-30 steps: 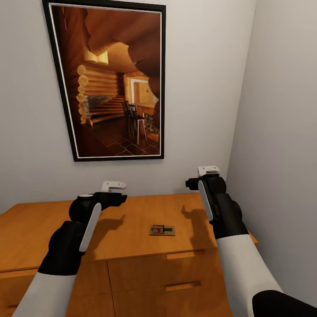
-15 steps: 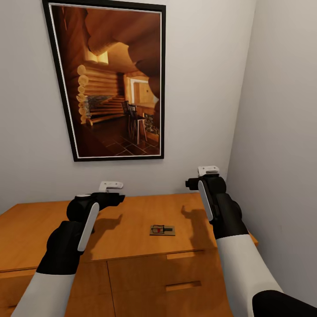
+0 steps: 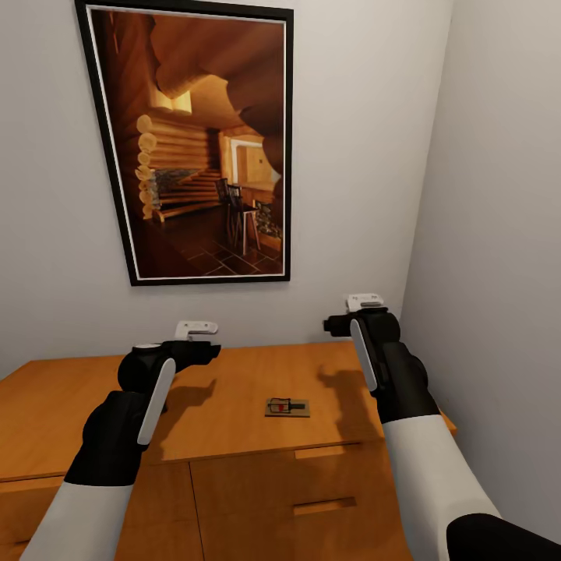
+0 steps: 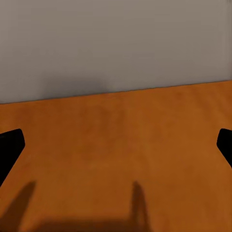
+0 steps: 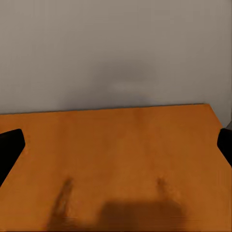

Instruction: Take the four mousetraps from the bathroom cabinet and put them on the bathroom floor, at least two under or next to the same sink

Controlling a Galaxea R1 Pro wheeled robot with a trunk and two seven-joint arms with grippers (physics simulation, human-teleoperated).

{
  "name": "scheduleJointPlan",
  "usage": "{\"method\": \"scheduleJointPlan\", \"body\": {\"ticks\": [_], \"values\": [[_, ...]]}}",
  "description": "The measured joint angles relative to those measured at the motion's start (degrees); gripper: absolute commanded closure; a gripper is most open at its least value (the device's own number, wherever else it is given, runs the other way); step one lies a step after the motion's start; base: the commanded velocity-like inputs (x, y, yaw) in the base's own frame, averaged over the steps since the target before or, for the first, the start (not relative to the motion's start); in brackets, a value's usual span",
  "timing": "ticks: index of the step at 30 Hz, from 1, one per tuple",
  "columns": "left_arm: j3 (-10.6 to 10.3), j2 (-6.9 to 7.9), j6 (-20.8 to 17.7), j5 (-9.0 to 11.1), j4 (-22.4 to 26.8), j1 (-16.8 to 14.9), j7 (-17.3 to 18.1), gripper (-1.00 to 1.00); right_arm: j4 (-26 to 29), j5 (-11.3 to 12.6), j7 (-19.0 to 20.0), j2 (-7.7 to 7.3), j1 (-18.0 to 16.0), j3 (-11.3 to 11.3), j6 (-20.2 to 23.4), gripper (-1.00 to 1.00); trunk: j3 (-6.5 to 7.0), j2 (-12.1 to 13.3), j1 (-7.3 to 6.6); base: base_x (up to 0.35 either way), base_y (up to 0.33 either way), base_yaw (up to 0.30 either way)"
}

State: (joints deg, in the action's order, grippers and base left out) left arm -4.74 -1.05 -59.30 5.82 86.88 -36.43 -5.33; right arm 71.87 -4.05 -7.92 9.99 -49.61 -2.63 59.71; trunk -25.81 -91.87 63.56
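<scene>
One mousetrap [image 3: 287,407], a small tan board with dark wire and a red mark, lies flat on the orange-brown cabinet [image 3: 70,405] top, right of centre. My left gripper [image 3: 202,344] hovers above the top, to the trap's left and farther back. My right gripper [image 3: 345,318] is raised above the top's right end, behind the trap. Both point toward the wall. In the left wrist view the left gripper [image 4: 116,145] is open over bare wood, its dark fingertips [image 4: 9,147] at the picture's edges. The right gripper [image 5: 116,145] is open the same way. The other mousetraps are out of view.
A large framed picture of a log-cabin room [image 3: 206,144] hangs on the back wall above the cabinet. A side wall [image 3: 499,234] stands close beside the cabinet's right end. Drawer fronts with slab pulls [image 3: 323,506] face me below the top.
The left arm has drifted slightly left and the right gripper has edged slightly left and up. The mousetrap has not moved.
</scene>
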Motion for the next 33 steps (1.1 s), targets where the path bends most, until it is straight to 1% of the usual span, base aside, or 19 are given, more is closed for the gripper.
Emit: {"method": "scheduleJointPlan", "body": {"ticks": [5, 7, 9, 11, 12, 16, 19, 22, 28, 33], "values": [[0.01, 0.03, -0.05, 0.00, 0.00, 0.00, 0.00, -1.00, 0.54, 0.49, 5.85, 0.00, 0.00, -0.33, 0.02, -1.00, 0.00, 0.00, 0.00, 0.000, 0.000, 0.000], [0.01, 0.03, -0.05, 0.00, 0.00, 0.00, 0.00, -1.00, 0.67, 0.58, 7.87, 0.00, 0.00, -0.95, 0.03, -1.00, 0.00, 0.00, 0.00, 0.000, 0.000, 0.000], [0.01, 0.05, -0.06, 0.00, 0.00, 0.00, 0.00, -1.00, 0.77, 0.68, 9.33, 0.00, 0.00, -2.22, 0.04, -1.00, 0.00, 0.00, 0.00, 0.000, 0.000, 0.000], [0.01, 0.06, -0.06, 0.00, 0.00, 0.00, 0.00, -1.00, 0.83, 0.74, 10.31, 0.00, 0.00, -3.99, 0.04, -1.00, 0.00, 0.00, 0.00, 0.000, 0.000, 0.000], [0.02, 0.06, -0.06, 0.00, 0.00, 0.01, 0.00, -1.00, 0.84, 0.65, 10.33, 0.00, 0.00, -4.01, 0.04, -1.00, 0.00, 0.00, 0.00, 0.000, 0.000, 0.000], [0.02, 0.02, -0.07, 0.00, 0.00, 0.00, 0.00, -1.00, 1.25, 0.85, 11.59, -0.01, 0.00, -7.97, 0.05, -1.00, 0.00, 0.00, 0.00, 0.000, 0.000, 0.000], [0.00, 0.01, -0.07, 0.00, 0.00, 0.01, 0.00, -1.00, 2.25, 0.86, 12.71, -1.31, 0.00, -10.50, 0.05, -1.00, 0.00, 0.00, 0.00, 0.000, 0.000, 0.000], [-0.03, 0.00, -0.07, 0.00, 0.00, 0.01, 0.00, -1.00, 3.66, 1.03, 14.53, -2.28, 0.00, -12.19, 0.05, -1.00, 0.00, 0.00, 0.00, 0.000, 0.000, 0.000], [-0.06, 0.00, -0.07, 0.00, 0.00, 0.01, 0.00, -1.00, 5.74, 1.63, 17.65, -3.04, 0.00, -13.46, 0.05, -1.00, 0.00, 0.00, 0.00, 0.000, 0.000, 0.000], [-0.12, -0.04, -0.10, -0.05, 0.03, 0.01, -0.05, -1.00, 6.60, 1.88, 18.85, -3.29, 0.00, -13.82, 0.05, -1.00, 0.00, 0.00, 0.00, -0.013, 0.000, 0.000]]}}
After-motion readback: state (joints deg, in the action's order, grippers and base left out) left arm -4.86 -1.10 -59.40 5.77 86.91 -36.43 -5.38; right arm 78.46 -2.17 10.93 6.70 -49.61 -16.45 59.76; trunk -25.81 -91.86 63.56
